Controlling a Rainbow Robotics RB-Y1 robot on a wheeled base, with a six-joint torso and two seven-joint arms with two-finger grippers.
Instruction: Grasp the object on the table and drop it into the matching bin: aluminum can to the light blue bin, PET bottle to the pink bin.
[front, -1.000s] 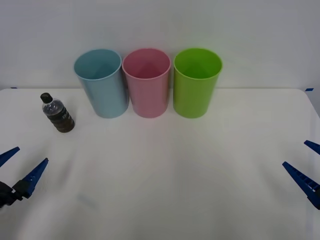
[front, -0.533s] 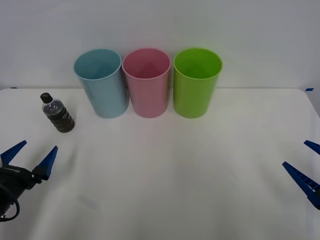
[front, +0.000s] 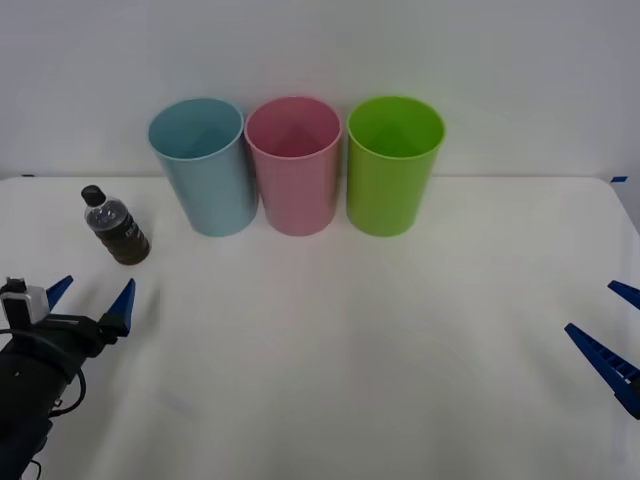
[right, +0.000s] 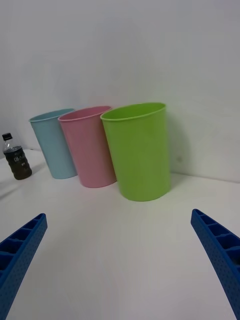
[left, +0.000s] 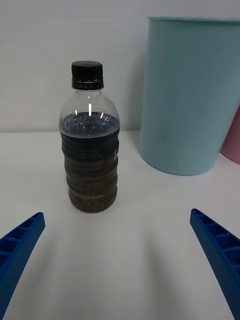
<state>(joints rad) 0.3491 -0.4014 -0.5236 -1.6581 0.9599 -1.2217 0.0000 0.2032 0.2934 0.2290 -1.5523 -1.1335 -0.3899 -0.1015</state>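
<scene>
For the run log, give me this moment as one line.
left gripper: open, facing bottle | bottle: upright on table, ungrasped | right gripper: open, idle at table's right edge | target: pink bin

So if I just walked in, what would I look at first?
Probably the three tall bins in a row at the back of the table: light blue bin, pink bin, green bin. Next, the small dark PET bottle standing left of them, with the open left pincer pointing at it.

On the white table (front: 400, 340) stood three tall round plastic bins, light blue (front: 203, 170), pink (front: 294, 170), green (front: 392, 170), and one small, seemingly dark-filled, clear bottle (front: 116, 227).
</scene>
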